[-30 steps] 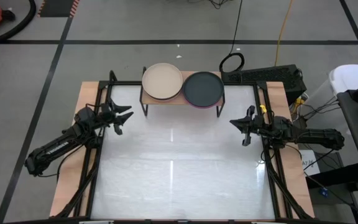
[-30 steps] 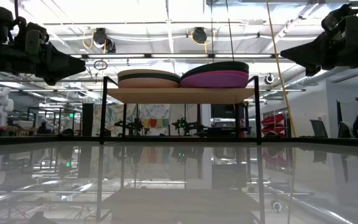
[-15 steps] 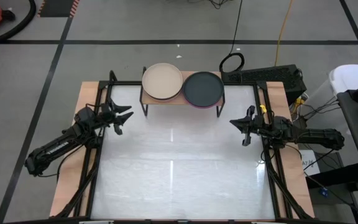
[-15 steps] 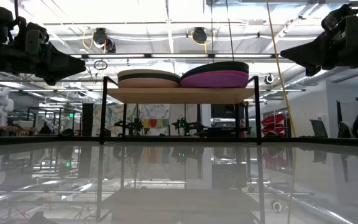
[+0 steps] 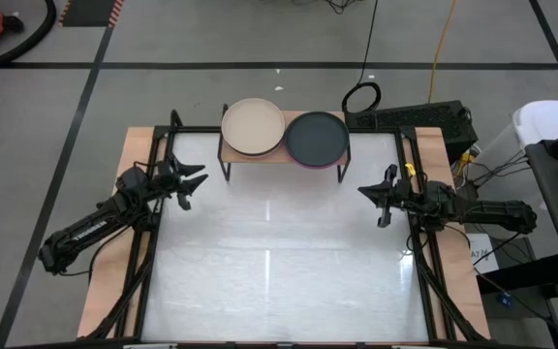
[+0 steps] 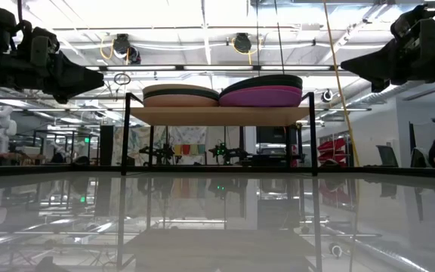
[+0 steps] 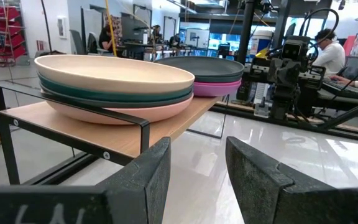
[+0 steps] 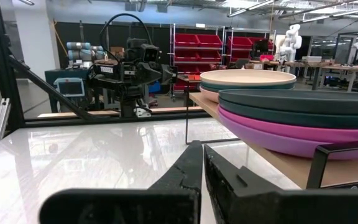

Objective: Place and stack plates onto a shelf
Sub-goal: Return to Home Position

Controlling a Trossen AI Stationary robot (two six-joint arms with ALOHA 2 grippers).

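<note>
Step in hand, by my reading: stacking is done and the arms are parking. No plate lies on the table (image 5: 269,281); all that show are on the shelf (image 6: 217,115), in two stacks side by side.

- Left stack on the shelf: beige plate (image 5: 253,127) on top, a dark teal plate (image 7: 114,96) under it, a salmon pink plate (image 7: 123,113) at the bottom.
- Right stack on the shelf: dark plate (image 5: 318,138) on top, then dark teal, then hot pink, with a purple plate (image 6: 259,97) lowest.
- Left end effector (image 5: 194,182): off the shelf's left end, well apart from it, fingers parted with a clear gap, holding nothing.
- Right end effector (image 5: 371,194): off the shelf's right end, well apart, fingers closed almost to touching, nothing between them.

Next move, as a judgement: only a retreat away from the shelf, keeping clear of its legs and the overhanging plate rims. No grasp is needed.

Hard to make out: the high view shows only each stack's top plate. From the side the dark bands merge, so I cannot count eight plates. The low view cuts both end effectors off at its upper corners.
</note>
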